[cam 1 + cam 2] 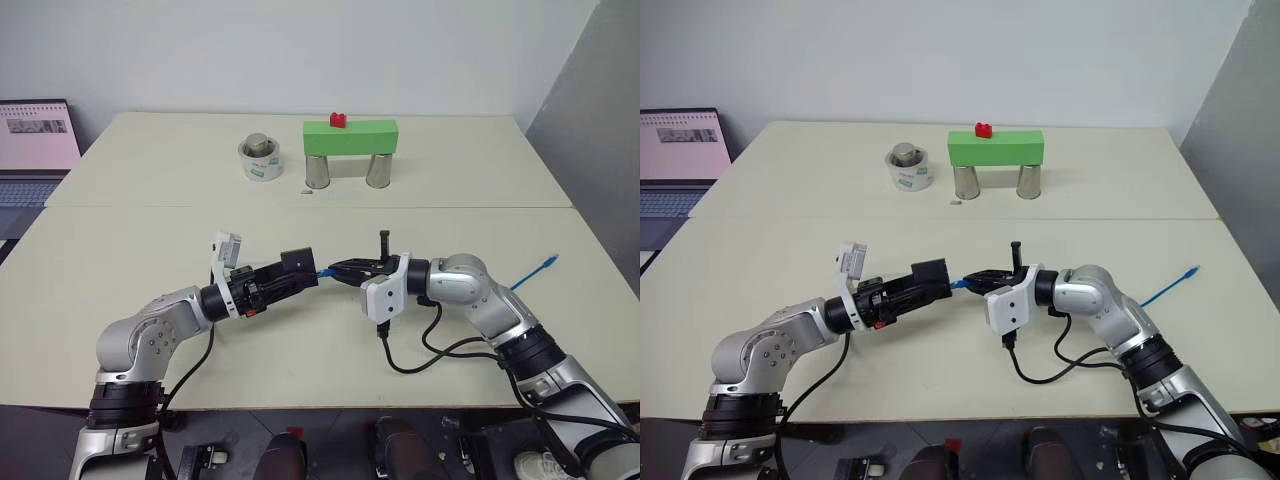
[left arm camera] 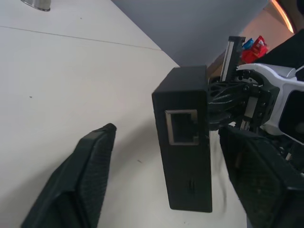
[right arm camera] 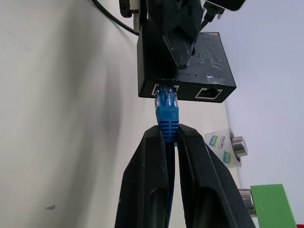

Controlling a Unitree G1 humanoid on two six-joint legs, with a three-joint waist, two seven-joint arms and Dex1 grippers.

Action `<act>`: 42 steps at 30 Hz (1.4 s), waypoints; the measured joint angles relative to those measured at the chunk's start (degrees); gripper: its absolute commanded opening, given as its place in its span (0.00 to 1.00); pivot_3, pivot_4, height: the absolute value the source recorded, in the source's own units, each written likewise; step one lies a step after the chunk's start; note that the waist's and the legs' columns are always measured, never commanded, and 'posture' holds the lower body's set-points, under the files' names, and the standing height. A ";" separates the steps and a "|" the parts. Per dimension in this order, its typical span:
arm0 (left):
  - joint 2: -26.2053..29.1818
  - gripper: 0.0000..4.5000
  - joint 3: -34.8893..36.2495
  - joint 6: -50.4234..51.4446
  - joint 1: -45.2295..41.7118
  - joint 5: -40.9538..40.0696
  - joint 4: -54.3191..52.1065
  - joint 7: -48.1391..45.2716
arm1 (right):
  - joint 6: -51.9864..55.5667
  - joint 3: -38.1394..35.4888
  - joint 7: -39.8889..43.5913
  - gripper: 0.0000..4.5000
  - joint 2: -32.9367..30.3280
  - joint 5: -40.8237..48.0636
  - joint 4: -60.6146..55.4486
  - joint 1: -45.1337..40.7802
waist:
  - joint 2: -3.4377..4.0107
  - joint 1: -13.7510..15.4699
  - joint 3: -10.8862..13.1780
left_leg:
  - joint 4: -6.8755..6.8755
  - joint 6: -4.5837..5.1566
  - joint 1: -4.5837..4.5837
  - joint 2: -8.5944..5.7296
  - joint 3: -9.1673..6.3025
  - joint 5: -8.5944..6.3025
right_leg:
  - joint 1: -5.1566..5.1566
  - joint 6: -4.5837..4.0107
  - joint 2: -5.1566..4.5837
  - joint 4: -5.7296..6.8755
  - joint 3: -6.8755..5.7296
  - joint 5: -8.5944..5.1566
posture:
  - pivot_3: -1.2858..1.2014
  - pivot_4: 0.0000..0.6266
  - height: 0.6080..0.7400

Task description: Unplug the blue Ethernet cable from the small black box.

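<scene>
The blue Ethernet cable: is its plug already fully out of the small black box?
No. In the right wrist view the blue Ethernet cable has its plug tip at a port of the small black box.

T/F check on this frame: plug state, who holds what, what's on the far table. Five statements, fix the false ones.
1. The blue Ethernet cable is already out of the small black box. False: its plug sits in a port.
2. The right gripper is shut on the cable. True.
3. The box lies flat on the table. False: it is up at the left gripper.
4. A green block rests on two metal cans. True.
5. The box has one port. False: two show side by side.
</scene>
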 measured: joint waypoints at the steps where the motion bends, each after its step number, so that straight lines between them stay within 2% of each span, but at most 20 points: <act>1: 0.00 0.60 0.49 0.29 0.13 -0.38 0.00 0.01 | -0.16 0.00 -0.26 0.01 -0.02 -0.05 -0.05 0.20 | 0.00 -0.01 0.00 | 0.00 0.00 0.00 0.00 0.00 0.00 | 0.00 0.00 0.00 0.00 0.00 0.00 | 0.52 0.24 1.00; 9: 0.01 0.20 1.73 2.29 0.27 -4.19 -0.02 -0.24 | -2.45 -0.07 -3.20 0.01 -0.05 -2.56 0.56 0.26 | 0.00 0.01 0.00 | 0.01 -0.01 0.00 -0.01 -0.01 0.01 | 0.01 0.02 0.00 0.00 0.00 -0.01 | 0.52 0.24 1.00; 13: 0.18 0.18 1.64 2.26 0.27 -4.27 -0.12 -0.40 | -3.32 -0.06 -3.78 0.01 -0.22 -3.05 0.69 0.27 | 0.00 0.01 0.00 | 0.01 -0.01 0.00 -0.01 -0.01 0.01 | 0.01 0.00 0.00 0.00 0.00 0.00 | 0.52 0.24 1.00; 15: 0.23 0.18 1.42 2.26 0.27 -4.23 -0.12 -0.48 | -3.59 0.00 -3.70 0.17 -0.49 -3.06 0.68 0.27 | 0.00 0.03 0.00 | 0.01 -0.01 0.00 -0.02 0.00 0.01 | 0.01 0.00 0.00 -0.01 0.00 0.00 | 0.52 0.24 1.00; 16: 0.27 0.18 1.27 2.25 0.25 -4.14 -0.12 -0.55 | -3.64 0.05 -3.21 0.18 -0.72 -2.95 0.49 0.31 | 0.00 0.03 0.00 | 0.01 -0.01 0.00 -0.02 -0.01 0.00 | 0.01 0.01 0.00 -0.01 0.00 0.00 | 0.52 0.24 1.00; 21: 1.34 0.18 -0.91 1.67 -0.47 -2.09 0.16 -1.91 | -2.73 0.93 1.87 0.40 -3.62 0.96 -4.43 1.99 | 0.00 0.06 0.00 | 0.00 -0.01 0.00 -0.02 -0.03 0.00 | 0.01 0.03 0.00 -0.01 -0.01 -0.02 | 0.52 0.24 1.00; 22: 1.40 0.18 -1.08 1.62 -0.55 -1.96 0.17 -2.04 | -2.45 0.93 2.18 0.40 -3.81 1.37 -4.83 2.13 | 0.00 0.08 0.00 | 0.00 -0.01 0.00 -0.02 -0.02 0.00 | 0.01 0.03 0.00 -0.01 -0.01 -0.02 | 0.52 0.24 1.00; 23: 1.98 0.18 -2.11 1.11 -0.76 -1.44 0.17 -3.15 | -0.62 0.91 4.28 0.50 -5.02 3.70 -6.97 2.94 | 0.00 0.18 0.00 | 0.01 0.00 0.00 -0.02 -0.02 0.00 | 0.04 0.03 0.00 -0.03 -0.01 -0.02 | 0.52 0.24 1.00; 26: 3.89 0.18 -6.92 -3.03 -3.90 3.11 1.42 -8.37 | 20.73 -2.22 10.92 0.57 -7.17 21.01 -17.61 8.35 | 0.00 0.89 0.00 | 0.02 0.00 0.00 -0.03 -0.14 0.00 | 0.09 -0.02 0.00 -0.02 -0.09 -0.02 | 0.52 0.24 1.00; 29: 4.20 0.18 -9.39 -6.62 -6.35 5.85 2.60 -12.39 | 40.88 -5.94 11.12 0.57 -6.32 35.33 -24.60 9.41 | 0.00 0.89 0.00 | 0.06 0.00 0.01 -0.04 -0.10 0.00 | 0.10 0.04 0.00 -0.03 -0.07 -0.06 | 0.52 0.24 1.00; 32: 4.28 0.18 -11.18 -9.30 -7.43 7.30 2.62 -15.83 | 55.40 -8.72 10.01 0.57 -5.26 45.13 -27.96 9.38 | 0.00 0.68 0.00 | 0.03 0.01 0.04 -0.02 -0.08 0.00 | 0.10 0.13 0.01 -0.03 -0.06 -0.11 | 0.52 0.24 1.00; 37: 4.86 0.18 -12.14 -11.68 -7.51 8.40 2.63 -19.29 | 69.58 -11.01 8.12 0.57 -3.15 53.47 -28.13 7.83 | 0.01 0.66 0.00 | 0.01 0.02 -0.01 0.00 -0.08 -0.01 | 0.03 0.11 0.03 -0.03 -0.07 -0.14 | 0.52 0.24 1.00; 42: 5.04 0.18 -12.11 -11.90 -8.00 8.41 2.61 -20.23 | 76.14 -12.16 8.00 0.57 -2.27 57.09 -26.70 6.29 | 0.00 0.71 0.00 | -0.01 0.02 -0.05 -0.01 -0.08 -0.01 | 0.02 0.12 0.03 -0.09 -0.08 -0.14 | 0.52 0.24 1.00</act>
